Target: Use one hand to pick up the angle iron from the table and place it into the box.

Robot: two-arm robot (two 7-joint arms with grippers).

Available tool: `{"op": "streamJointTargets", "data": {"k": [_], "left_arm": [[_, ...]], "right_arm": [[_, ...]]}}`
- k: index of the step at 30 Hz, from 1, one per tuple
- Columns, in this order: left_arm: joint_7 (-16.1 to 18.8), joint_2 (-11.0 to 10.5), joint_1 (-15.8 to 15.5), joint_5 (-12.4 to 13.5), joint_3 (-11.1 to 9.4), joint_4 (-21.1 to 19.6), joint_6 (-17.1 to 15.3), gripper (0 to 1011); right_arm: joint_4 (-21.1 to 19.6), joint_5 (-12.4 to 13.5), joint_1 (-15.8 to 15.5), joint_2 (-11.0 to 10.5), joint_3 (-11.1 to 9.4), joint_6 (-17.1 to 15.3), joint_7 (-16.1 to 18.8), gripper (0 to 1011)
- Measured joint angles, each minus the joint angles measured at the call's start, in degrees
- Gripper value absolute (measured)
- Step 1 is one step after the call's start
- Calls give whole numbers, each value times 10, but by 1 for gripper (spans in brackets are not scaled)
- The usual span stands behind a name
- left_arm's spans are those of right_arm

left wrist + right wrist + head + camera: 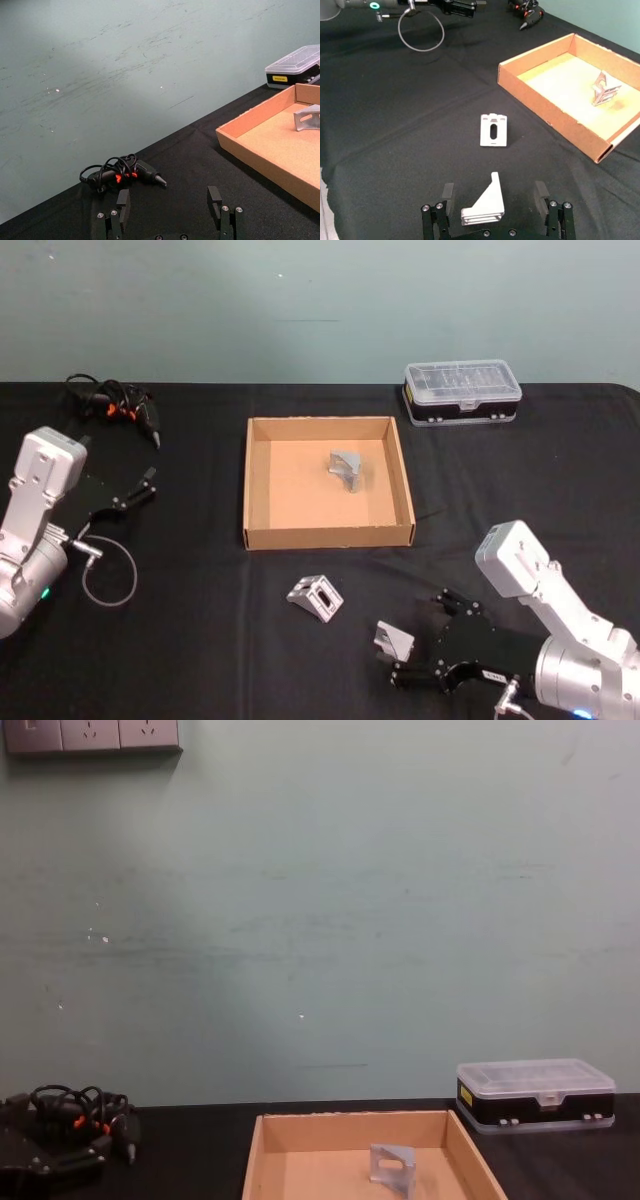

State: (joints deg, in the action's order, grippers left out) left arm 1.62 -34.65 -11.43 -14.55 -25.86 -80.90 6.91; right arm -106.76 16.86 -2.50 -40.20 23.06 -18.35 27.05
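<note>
While your left gripper [140, 490] sits parked and open at the left of the table [200, 640], your right gripper [494, 190] hangs low at the near edge, fingers [448, 192] spread either side of one angle iron [485, 205] — not clamped on it — with a second angle iron [315, 597] lying between it and the box [330, 536], where a third angle iron [346, 470] stands.

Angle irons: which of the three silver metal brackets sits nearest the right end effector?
The silver angle iron between the right end effector's open fingers; the second lies farther out on the black tabletop, the third inside the tan cardboard box.
</note>
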Motion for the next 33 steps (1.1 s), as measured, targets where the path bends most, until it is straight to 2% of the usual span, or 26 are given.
{"op": "streamJointTargets", "data": {"k": [33], "left_arm": [[0,0,0,0,0,0,0,1011]], "right_arm": [[29,-18,0,18,13,-6,1,1003]]}}
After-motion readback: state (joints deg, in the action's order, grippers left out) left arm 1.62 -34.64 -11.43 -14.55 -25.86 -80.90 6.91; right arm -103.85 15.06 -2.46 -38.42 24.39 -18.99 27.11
